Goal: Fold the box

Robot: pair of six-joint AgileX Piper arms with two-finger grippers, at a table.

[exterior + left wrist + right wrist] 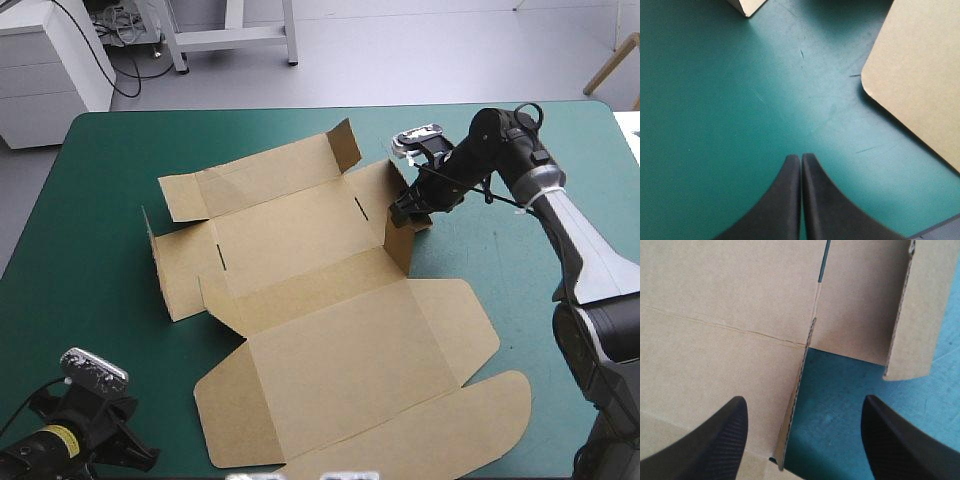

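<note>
Straddling a raised side wall of the box [330, 330], right end effector [803, 399] open; left end effector [801, 156] closed, idle. Risk: wall flops flat if the pinch misses its edge.

The right arm [575, 250], at the desk's [90, 200] right edge, has a glossy black wrist with rounded joints, a pale silver-grey middle section and dark grey lower links. The left arm [45, 448], at the desk's near left corner, is black with a yellow band. The right fingers [705, 440] are black curved fins with a fine woven texture; the left fingers [785, 200] are smooth matt black.
</note>
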